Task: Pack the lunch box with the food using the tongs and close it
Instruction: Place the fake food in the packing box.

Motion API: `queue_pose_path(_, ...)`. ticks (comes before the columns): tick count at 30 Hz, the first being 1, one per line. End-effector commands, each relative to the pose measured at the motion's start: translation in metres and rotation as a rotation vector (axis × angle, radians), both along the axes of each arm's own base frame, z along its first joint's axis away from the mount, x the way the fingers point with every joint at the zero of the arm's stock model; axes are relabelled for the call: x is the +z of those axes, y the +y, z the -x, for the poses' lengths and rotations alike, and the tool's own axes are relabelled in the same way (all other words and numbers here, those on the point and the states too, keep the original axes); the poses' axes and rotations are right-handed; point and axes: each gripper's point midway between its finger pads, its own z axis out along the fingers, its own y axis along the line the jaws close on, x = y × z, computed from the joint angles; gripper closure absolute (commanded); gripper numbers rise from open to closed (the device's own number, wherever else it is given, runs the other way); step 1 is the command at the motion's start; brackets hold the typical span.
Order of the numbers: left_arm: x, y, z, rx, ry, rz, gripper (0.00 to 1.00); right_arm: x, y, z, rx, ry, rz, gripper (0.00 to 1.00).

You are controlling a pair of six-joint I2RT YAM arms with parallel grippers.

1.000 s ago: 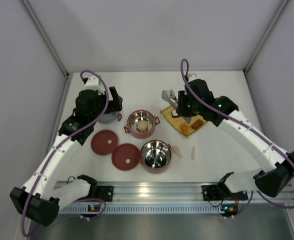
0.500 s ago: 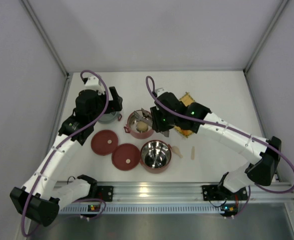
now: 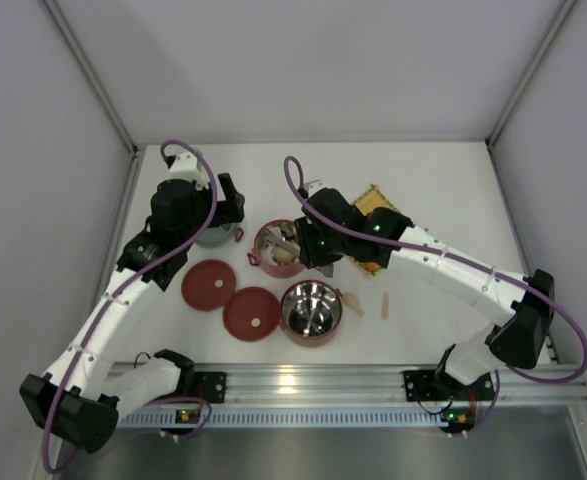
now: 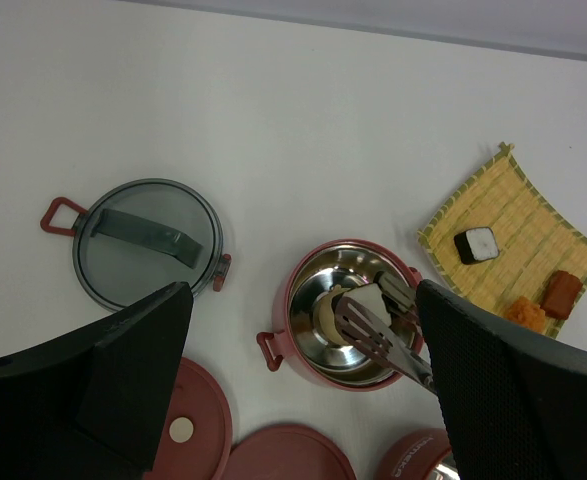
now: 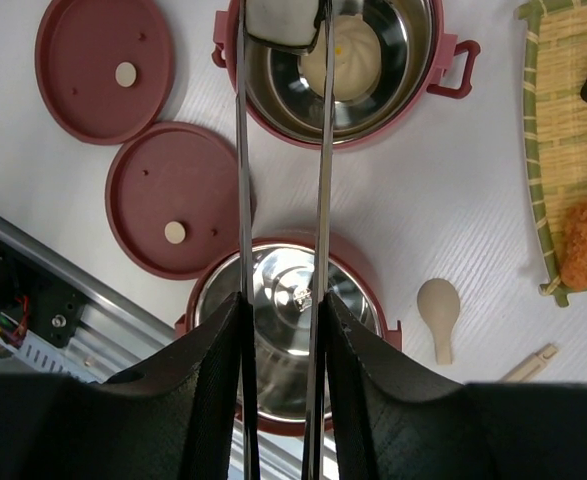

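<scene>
My right gripper [image 5: 283,330] is shut on the tongs [image 5: 241,180], whose tips pinch a black-wrapped white roll [image 5: 283,22] over the far lunch box bowl [image 5: 333,140]. A pale round piece [image 5: 345,68] lies in that bowl [image 3: 265,262]. The near bowl [image 3: 311,310] has nothing in it. In the left wrist view the tongs [image 4: 373,335] and roll [image 4: 365,298] hang just above the bowl's rim. Another roll [image 4: 476,245] and orange slabs [image 4: 563,293] lie on the yellow mat [image 4: 518,215]. My left gripper [image 4: 303,300] hovers open and holds nothing, up and left of the far bowl [image 3: 218,215].
Two maroon lids [image 3: 209,284] [image 3: 252,313] lie left of the near bowl. A grey lid with red clips [image 4: 145,242] sits under the left arm. A beige spoon [image 5: 439,310] and stick [image 5: 528,365] lie right of the near bowl.
My right arm swung left from the mat to over the far bowl, carrying the roll in the tongs. The left arm stayed put.
</scene>
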Motion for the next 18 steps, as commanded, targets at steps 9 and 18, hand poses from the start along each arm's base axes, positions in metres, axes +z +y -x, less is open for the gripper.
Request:
queue_pose_path(9, 0.020, -0.001, 0.000, -0.008, -0.046, 0.028, 0.01, 0.022, 0.018, -0.001, 0.026, -0.051, -0.085, 0.58)
queue_pose_path(18, 0.020, -0.001, 0.000, -0.006, -0.045, 0.027, 0.01, 0.031, 0.014, -0.002, 0.016, -0.071, -0.093, 0.55)
